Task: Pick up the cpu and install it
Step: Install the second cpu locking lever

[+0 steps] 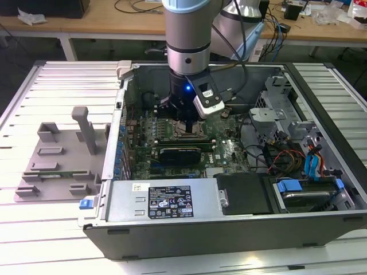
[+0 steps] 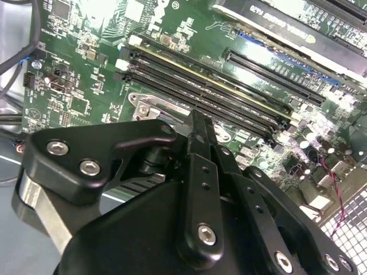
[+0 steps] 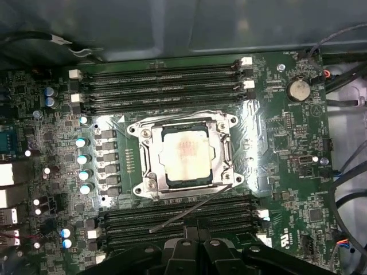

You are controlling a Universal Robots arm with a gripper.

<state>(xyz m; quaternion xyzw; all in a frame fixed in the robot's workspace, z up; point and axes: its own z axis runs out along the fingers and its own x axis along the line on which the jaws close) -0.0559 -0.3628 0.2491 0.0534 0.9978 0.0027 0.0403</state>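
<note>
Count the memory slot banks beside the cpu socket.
2. One bank sits between the socket and the case wall; the other bank lies on the socket's opposite side, partly hidden by the claw.

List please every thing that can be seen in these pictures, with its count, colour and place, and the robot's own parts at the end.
cpu: one, silver-grey, lying in the motherboard socket, seen in the first wrist view.
socket frame: one, metal, around the cpu.
motherboard: one, green, on the floor of the open case.
memory slots: several, black, in rows on two sides of the socket.
computer case: one, grey, open, on the slatted table.
fixture block: one, grey, on the table at the exterior view's left of the case.
table: one, pale slats, under everything.
gripper: one, black, over the socket area inside the case.
</note>
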